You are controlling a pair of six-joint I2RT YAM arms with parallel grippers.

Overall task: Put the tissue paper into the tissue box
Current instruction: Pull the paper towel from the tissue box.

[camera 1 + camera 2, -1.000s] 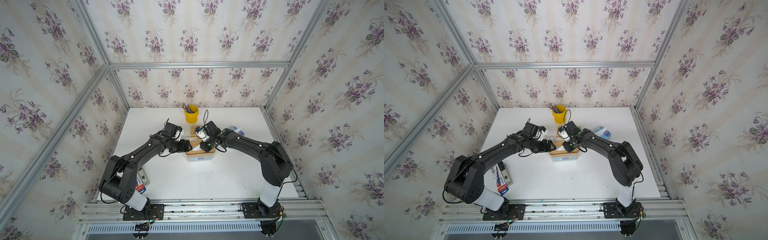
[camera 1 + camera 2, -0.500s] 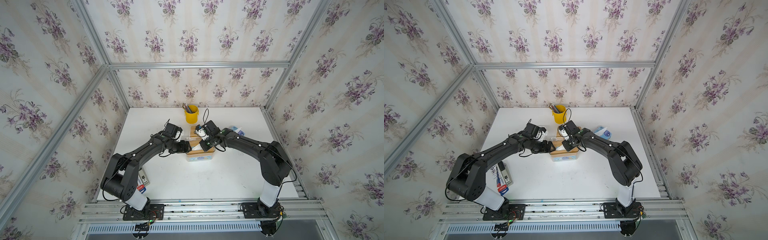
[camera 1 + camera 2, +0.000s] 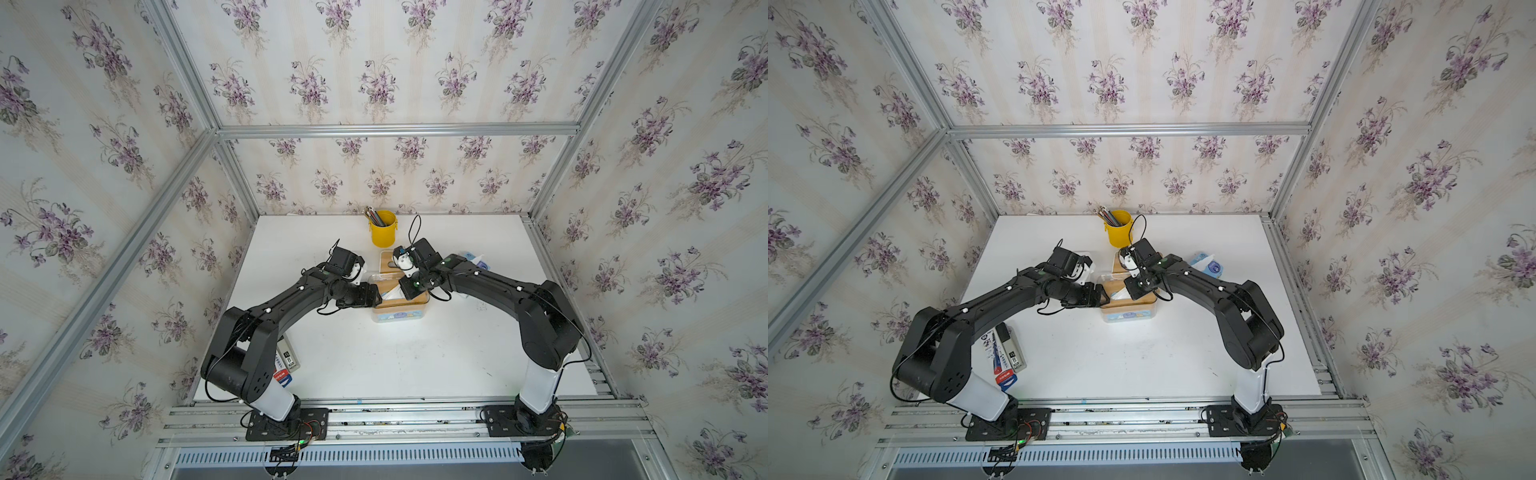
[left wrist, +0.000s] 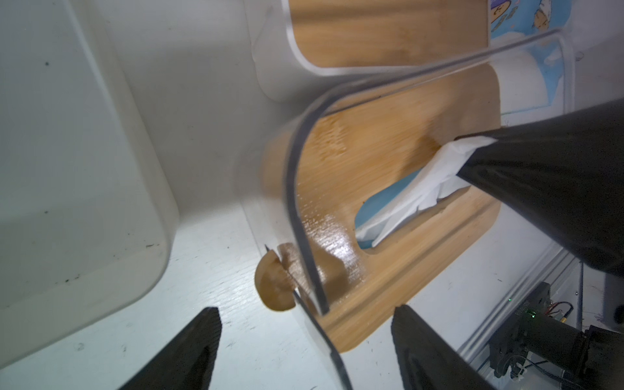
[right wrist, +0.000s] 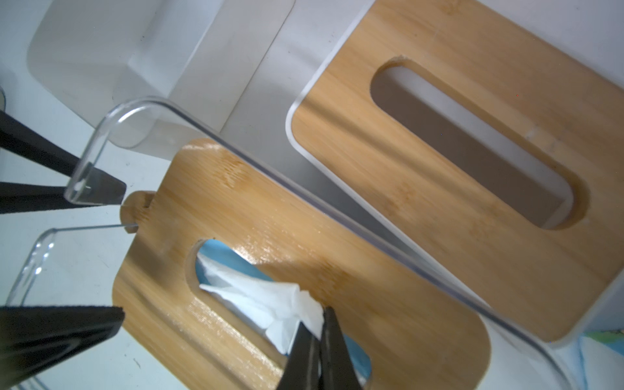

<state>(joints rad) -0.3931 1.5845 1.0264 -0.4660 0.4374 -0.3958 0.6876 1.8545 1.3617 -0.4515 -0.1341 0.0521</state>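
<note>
The tissue box point(image 3: 399, 316) is set near the middle of the table point(image 3: 415, 365), toward the far edge. It is made of clear, glossy plastic with rounded corners. A bamboo lid point(image 5: 236, 189) with a small round tab and a long oval slot is seen lying within its walls. The tissue paper point(image 5: 270, 300), white, soft and creased into a pointed tuft, is drawn up through the slot from a blue pack below. Its tip is pinched between the closed fingers of the right end effector point(image 5: 315, 319). The left end effector point(image 4: 305, 310) is spread wide at the box's left end, with a clear corner between its fingers. A second bamboo-lidded white box point(image 5: 472, 101) stands just behind.
</note>
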